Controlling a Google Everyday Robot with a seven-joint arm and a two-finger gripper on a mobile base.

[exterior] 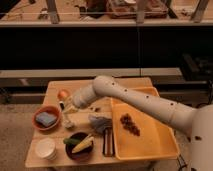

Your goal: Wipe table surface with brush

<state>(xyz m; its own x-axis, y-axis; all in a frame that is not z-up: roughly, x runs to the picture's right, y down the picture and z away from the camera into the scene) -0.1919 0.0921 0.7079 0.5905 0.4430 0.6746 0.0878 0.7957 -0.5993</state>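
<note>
From where I stand, one wooden counter (131, 83) carries everything. On it I count two bowls, one red (37, 121) and one dark (73, 154), and a single white cup (45, 148). The red bowl holds one blue sponge (46, 118). The dark bowl holds one ear of corn (83, 145) and one green piece (69, 141). There is one round orange fruit (63, 94), one grey cloth (100, 122), and one yellow tray (156, 140) with a single dark clump (130, 124) in it. Dark utensils (107, 142) lie beside the tray, but how many I cannot tell. One arm (135, 97) ends in one claw (65, 106), well above the counter's left side between fruit and red bowl.
</note>
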